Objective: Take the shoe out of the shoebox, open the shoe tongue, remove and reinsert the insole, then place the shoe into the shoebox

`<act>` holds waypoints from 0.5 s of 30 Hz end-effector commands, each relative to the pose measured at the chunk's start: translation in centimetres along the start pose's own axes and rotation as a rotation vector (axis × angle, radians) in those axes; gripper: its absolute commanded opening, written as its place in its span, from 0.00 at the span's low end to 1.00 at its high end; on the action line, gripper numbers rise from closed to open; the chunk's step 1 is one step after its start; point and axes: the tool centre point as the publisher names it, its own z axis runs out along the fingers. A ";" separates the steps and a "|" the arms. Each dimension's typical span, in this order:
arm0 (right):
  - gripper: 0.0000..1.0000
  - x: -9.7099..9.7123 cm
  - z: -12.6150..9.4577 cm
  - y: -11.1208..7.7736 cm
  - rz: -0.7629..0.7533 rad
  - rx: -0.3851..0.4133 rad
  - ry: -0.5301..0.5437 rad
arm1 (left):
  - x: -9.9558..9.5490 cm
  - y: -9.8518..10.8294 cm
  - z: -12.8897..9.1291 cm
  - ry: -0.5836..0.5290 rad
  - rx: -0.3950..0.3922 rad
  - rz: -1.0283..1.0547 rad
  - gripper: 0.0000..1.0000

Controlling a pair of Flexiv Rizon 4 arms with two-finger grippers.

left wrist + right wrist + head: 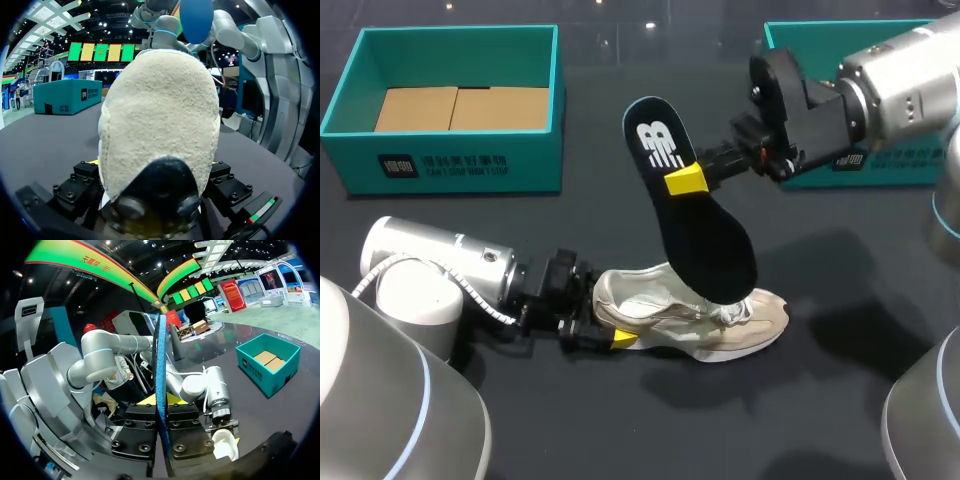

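Right claw (685, 181) astride insole (708, 240) above shoe (745, 322)

Under everything you have the table (620, 420), a matte, near-black surface that fills the frame from the lower edge up to a strip of glossy dark floor along the top. A softer, darker shadow lies across it right of centre, low in the frame. In the upper left of the frame you can see two cardboard panels (415, 108), tan and flat, lying side by side with their edges touching. They rest on the floor of the teal box (450, 160) there, which is open at the top. In both wrist views the same table shows as a smooth grey plane with a faint sheen.
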 end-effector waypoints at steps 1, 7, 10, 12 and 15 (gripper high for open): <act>0.00 0.8 -0.1 -0.6 -0.001 -0.025 -0.055 | 0.0 0.1 0.0 0.000 -0.001 0.000 0.00; 0.00 2.9 -3.4 -1.2 0.067 -0.142 -0.175 | 0.0 0.1 0.0 0.000 -0.001 0.000 0.00; 0.00 5.0 -4.5 -1.0 0.128 -0.194 -0.236 | 0.0 0.1 0.0 0.000 -0.001 0.000 0.00; 0.00 5.0 -4.5 -1.0 0.128 -0.194 -0.236 | 0.0 0.1 0.0 0.000 -0.001 0.000 0.00; 0.00 5.0 -4.5 -1.0 0.128 -0.194 -0.236 | 0.0 0.1 0.0 0.000 -0.001 0.000 0.00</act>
